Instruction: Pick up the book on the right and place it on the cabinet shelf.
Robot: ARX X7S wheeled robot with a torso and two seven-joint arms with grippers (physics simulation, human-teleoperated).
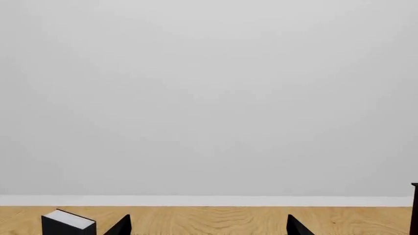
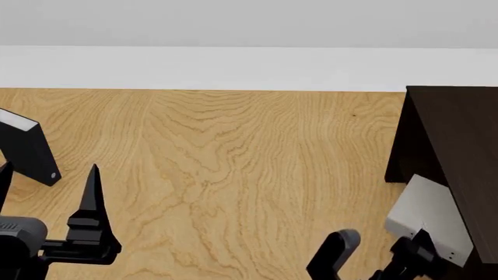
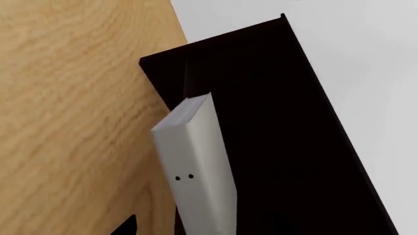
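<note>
The wood-grain tabletop [image 2: 233, 175] fills most of the head view, with the dark cabinet [image 2: 455, 151] along its right edge. At lower right the grey book [image 2: 428, 219], 2 dots on its spine, sits partly inside the cabinet; it looks stiff, light and smooth, best gripped across its covers. The right pincer [image 2: 389, 262] sits beside it, grip unclear, while the left pincer [image 2: 46, 233] gapes wide.

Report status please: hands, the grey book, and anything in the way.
Left hand open, empty, beside the black book. Right hand at the grey book, grip unclear. Book is on the dark cabinet's shelf, partly sticking out. Nothing blocking.
</note>
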